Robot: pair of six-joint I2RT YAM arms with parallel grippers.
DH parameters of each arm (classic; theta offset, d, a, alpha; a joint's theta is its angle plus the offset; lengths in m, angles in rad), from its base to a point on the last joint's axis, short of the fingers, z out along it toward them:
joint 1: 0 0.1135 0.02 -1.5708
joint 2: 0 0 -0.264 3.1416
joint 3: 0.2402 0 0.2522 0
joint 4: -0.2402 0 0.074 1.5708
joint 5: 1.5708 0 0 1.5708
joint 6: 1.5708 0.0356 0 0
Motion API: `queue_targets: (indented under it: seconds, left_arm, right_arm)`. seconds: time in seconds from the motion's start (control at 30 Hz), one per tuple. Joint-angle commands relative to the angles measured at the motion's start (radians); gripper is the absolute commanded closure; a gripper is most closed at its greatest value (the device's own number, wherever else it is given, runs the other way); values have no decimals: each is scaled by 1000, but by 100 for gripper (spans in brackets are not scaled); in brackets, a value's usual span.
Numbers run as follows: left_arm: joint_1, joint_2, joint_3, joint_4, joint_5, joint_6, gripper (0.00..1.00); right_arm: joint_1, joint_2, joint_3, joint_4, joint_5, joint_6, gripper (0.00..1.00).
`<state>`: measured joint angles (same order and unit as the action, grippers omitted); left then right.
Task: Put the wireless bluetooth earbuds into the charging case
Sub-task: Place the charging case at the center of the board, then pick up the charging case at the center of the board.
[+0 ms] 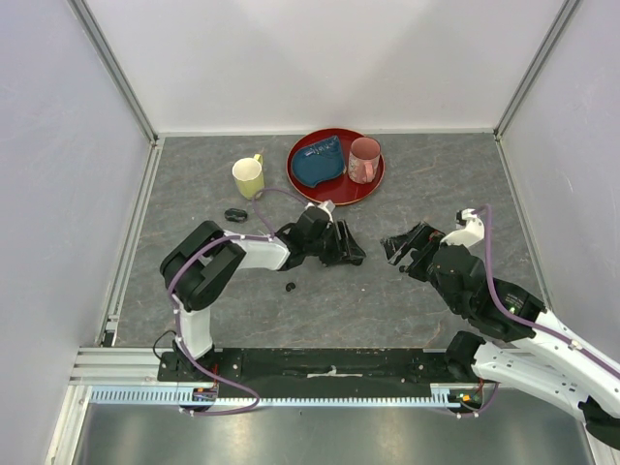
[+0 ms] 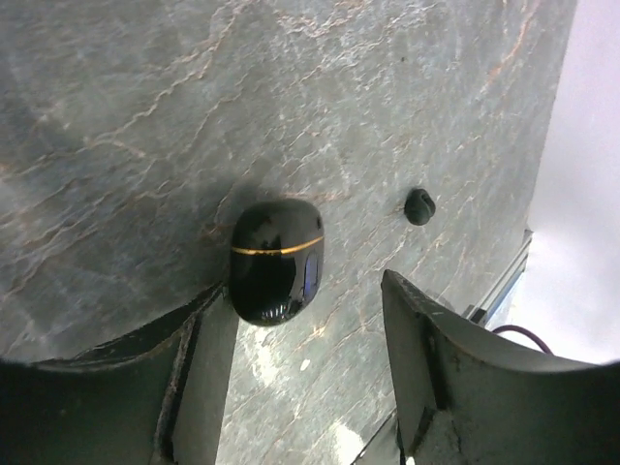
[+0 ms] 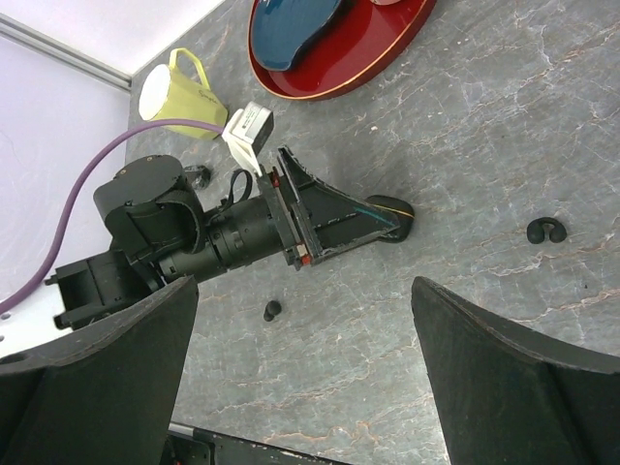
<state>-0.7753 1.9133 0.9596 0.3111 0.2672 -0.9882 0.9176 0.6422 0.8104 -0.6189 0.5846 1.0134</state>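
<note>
Grey stone tabletop (image 1: 373, 305), white walls (image 1: 320, 58)

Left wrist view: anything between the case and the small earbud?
Nothing. The left wrist view shows only bare table between the case and the earbud.

This is a robotics lab cell; white panels (image 1: 320, 58) on aluminium framing (image 1: 113, 68) enclose a grey tabletop (image 1: 387, 310). A left arm (image 1: 208, 266) and right arm (image 1: 484, 291) are bolted there.

On my feed the table (image 2: 145, 116) is grey, veined with pale and rusty lines. The case (image 2: 275, 260) is glossy black with a thin gold band and a blue patch, and the earbud (image 2: 418, 206) is black. I see a red tray (image 1: 358, 191), a blue pouch (image 1: 318, 163), a pink mug (image 1: 364, 160) and a pale yellow mug (image 1: 249, 177).
</note>
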Motion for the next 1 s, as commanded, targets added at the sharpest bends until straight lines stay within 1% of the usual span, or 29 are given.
queue_targets:
  seconds: [0.0, 0.17, 0.3, 0.33, 0.43, 0.5, 0.53, 0.57, 0.6, 0.63, 0.67, 0.7, 0.73, 0.77, 0.8, 0.83, 0.87, 0.93, 0.97]
  left_arm:
    - [-4, -59, -10, -132, -97, 66, 34]
    - [-4, -146, -19, -216, -187, 109, 33]
    - [-4, -273, -59, -237, -264, 126, 32]
    - [-2, -292, -61, -247, -264, 138, 32]
    - [-2, -379, -56, -305, -348, 172, 32]
    - [-2, -425, -55, -354, -439, 189, 32]
    - [-1, -482, -56, -386, -482, 192, 32]
    - [-1, -508, -58, -441, -528, 191, 31]
    - [-2, -540, -67, -475, -627, 183, 30]
    - [-1, -597, -74, -503, -678, 163, 27]
    - [2, -629, -84, -556, -725, 152, 20]
    - [2, -657, -110, -578, -811, 143, 16]
    - [8, -683, -123, -596, -842, 126, 14]
    - [21, -739, -137, -634, -870, 117, 13]
    - [33, -761, -157, -661, -908, 99, 12]
    - [50, -787, -165, -690, -913, 53, 12]
    - [95, -818, -171, -710, -912, 33, 12]
    - [161, -835, -179, -748, -834, 32, 11]
    - [224, -836, -173, -765, -806, 33, 11]
  right_arm:
    - [-5, -6, 36, -12, 15, -7, 2]
    - [-3, -15, 27, -13, 15, -2, 2]
    - [-5, -15, 23, -13, 18, 2, 2]
    - [-5, -10, 23, -13, 20, 2, 2]
    - [-5, -1, 24, -12, 14, 4, 2]
    - [-5, 2, 26, -13, 8, 4, 2]
    - [-5, 2, 26, -13, 6, 4, 2]
    - [-5, 2, 24, -13, 6, 4, 2]
    - [-5, 1, 23, -12, 4, 4, 2]
    - [-3, 1, 21, -13, 4, 2, 2]
    - [-3, -3, 21, -13, 9, 2, 2]
    - [-3, -3, 19, -13, 9, 4, 2]
    - [-5, -1, 18, -13, 9, 5, 2]
    - [-5, 1, 16, -13, 9, 7, 2]
    - [-5, 2, 16, -13, 12, 8, 2]
    - [-5, 8, 15, -13, 11, 10, 2]
    - [-3, 11, 13, -12, 11, 11, 2]
    - [-5, 23, 13, -7, 6, 11, 2]
    - [-5, 28, 13, 1, 6, 8, 2]
